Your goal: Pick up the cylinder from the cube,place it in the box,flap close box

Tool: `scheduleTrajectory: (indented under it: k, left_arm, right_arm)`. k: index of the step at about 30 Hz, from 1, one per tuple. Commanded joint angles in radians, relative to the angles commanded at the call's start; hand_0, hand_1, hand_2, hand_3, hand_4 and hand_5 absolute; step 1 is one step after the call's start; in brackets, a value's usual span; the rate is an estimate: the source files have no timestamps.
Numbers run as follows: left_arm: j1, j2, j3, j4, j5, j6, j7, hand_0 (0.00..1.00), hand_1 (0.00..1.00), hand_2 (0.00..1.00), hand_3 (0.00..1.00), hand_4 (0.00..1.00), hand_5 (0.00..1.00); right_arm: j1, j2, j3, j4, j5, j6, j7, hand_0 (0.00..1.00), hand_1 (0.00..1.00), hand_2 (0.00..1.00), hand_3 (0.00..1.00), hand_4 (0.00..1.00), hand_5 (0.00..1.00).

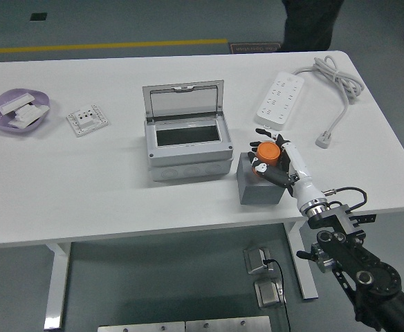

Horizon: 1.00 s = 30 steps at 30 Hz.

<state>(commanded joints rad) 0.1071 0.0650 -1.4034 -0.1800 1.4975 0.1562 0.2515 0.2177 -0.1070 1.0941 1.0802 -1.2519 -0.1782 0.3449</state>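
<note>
An orange cylinder [268,153] stands on a grey cube [259,182] near the table's front edge, right of centre. My right hand [270,153] comes in from the lower right and its fingers [260,167] are curled around the cylinder, which still rests on the cube. A grey box [188,142] with its lid flap [182,99] standing open sits just left of the cube. Its inside shows dark and holds nothing I can see. The left arm is out of view.
A white power strip [280,97] with a coiled cord [332,84] lies at the back right. A purple dish [17,111] with white parts and a white socket plate [86,119] lie at the far left. A person [311,21] stands beyond the table's far edge.
</note>
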Motion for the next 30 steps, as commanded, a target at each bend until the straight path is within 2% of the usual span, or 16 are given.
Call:
scheduleTrajectory:
  k: [5, 6, 11, 12, 17, 18, 23, 30]
  left_arm:
    - [0.001, 0.0, 0.003, 0.0, -0.002, -0.001, -0.001, 0.632, 0.645, 0.606, 0.62, 0.653, 0.242]
    - [0.002, 0.0, 0.003, 0.0, -0.003, -0.001, -0.001, 0.631, 0.645, 0.604, 0.618, 0.658, 0.226]
    - [0.004, 0.001, 0.008, 0.0, -0.009, -0.002, -0.001, 0.631, 0.645, 0.604, 0.618, 0.658, 0.226]
    - [0.004, 0.001, 0.011, 0.0, -0.012, -0.002, -0.002, 0.631, 0.645, 0.604, 0.618, 0.66, 0.226]
    - [0.004, 0.002, 0.018, 0.0, -0.021, -0.003, -0.002, 0.631, 0.645, 0.604, 0.618, 0.66, 0.226]
    - [0.004, 0.003, 0.019, 0.0, -0.022, -0.003, -0.001, 0.631, 0.644, 0.604, 0.618, 0.659, 0.225]
    - [0.006, 0.006, 0.015, 0.0, -0.017, -0.003, 0.003, 0.631, 0.644, 0.604, 0.618, 0.659, 0.225]
    - [0.009, 0.009, -0.001, 0.0, -0.001, -0.003, 0.01, 0.631, 0.644, 0.604, 0.618, 0.66, 0.225]
  right_arm:
    - [0.0, -0.002, -0.002, 0.005, -0.003, -0.004, -0.003, 0.707, 0.633, 0.622, 0.677, 0.127, 0.002]
    - [0.0, -0.002, -0.002, 0.006, -0.003, -0.005, -0.003, 0.729, 0.596, 0.57, 0.598, 0.002, 0.002]
    - [0.0, -0.003, -0.005, 0.01, -0.002, -0.012, 0.002, 0.729, 0.596, 0.57, 0.598, 0.002, 0.002]
    - [0.0, -0.003, -0.006, 0.011, -0.002, -0.013, 0.003, 0.677, 0.561, 0.546, 0.547, 0.002, 0.002]
    - [0.004, -0.002, -0.009, 0.012, 0.001, -0.016, 0.005, 0.677, 0.561, 0.546, 0.547, 0.002, 0.002]
    - [0.006, -0.002, -0.01, 0.012, 0.001, -0.016, 0.004, 0.646, 0.557, 0.548, 0.549, 0.002, 0.002]
    - [0.013, 0.001, -0.013, 0.015, 0.0, -0.014, 0.002, 0.646, 0.557, 0.548, 0.549, 0.002, 0.002]
    - [0.029, 0.001, -0.01, 0.02, -0.006, -0.009, -0.005, 0.595, 0.563, 0.558, 0.562, 0.002, 0.002]
